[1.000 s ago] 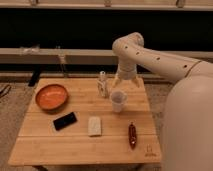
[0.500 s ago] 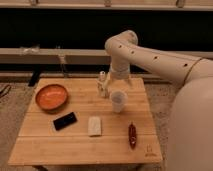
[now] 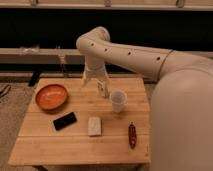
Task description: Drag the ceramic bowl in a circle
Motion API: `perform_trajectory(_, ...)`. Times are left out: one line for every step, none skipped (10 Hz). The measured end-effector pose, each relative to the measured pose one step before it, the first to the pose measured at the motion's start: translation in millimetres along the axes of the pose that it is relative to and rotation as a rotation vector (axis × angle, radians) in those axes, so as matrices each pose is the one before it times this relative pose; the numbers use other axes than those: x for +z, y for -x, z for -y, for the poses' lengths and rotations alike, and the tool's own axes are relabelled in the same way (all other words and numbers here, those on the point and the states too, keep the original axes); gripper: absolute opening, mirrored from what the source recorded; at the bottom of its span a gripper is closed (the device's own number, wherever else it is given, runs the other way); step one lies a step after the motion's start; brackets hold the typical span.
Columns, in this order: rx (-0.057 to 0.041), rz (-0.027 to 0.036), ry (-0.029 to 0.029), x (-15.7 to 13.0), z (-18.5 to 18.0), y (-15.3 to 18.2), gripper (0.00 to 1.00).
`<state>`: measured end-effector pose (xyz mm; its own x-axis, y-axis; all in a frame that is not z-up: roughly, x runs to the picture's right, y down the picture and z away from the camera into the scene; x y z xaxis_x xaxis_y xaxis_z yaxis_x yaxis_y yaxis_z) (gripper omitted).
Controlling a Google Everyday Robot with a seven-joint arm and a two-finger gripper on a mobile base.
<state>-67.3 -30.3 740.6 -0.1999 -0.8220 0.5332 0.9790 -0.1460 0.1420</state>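
The ceramic bowl (image 3: 51,96) is wide, shallow and orange-red inside. It sits on the left side of the wooden table (image 3: 75,145). My gripper (image 3: 93,80) hangs from the white arm over the table's far middle. It points down and is to the right of the bowl, about a bowl's width away and not touching it. It is just above and left of a small pale bottle (image 3: 103,89).
A translucent white cup (image 3: 118,100) stands right of the bottle. A black phone (image 3: 65,120), a white block (image 3: 94,125) and a dark red object (image 3: 132,135) lie nearer the front. A dark bench runs behind the table.
The arm has swung left across the far side of the table, so the gripper went from above the cup to left of the bottle, closer to the bowl. The objects have not moved.
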Motion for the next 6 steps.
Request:
perform_trajectory(-0.03097, -0.00259, -0.00523, 3.96, 17.67, -9.41, 0.80)
perform_trajectory(-0.03159, -0.00581, -0.00796, 3.74, 17.60, -10.74, 0.80)
perform_trajectory(-0.02992, -0.00611, -0.00310, 5.53, 15.68, -11.05, 0.80)
perform_trajectory(-0.02358, -0.00290, -0.00305, 4.94, 12.72, -7.59, 0.80)
perform_trajectory(-0.02333, -0.00137, -0.00214, 5.61, 13.77, -6.57, 0.80)
perform_trajectory(-0.02869, -0.00155, -0.00114, 6.83, 17.54, -6.85, 0.80)
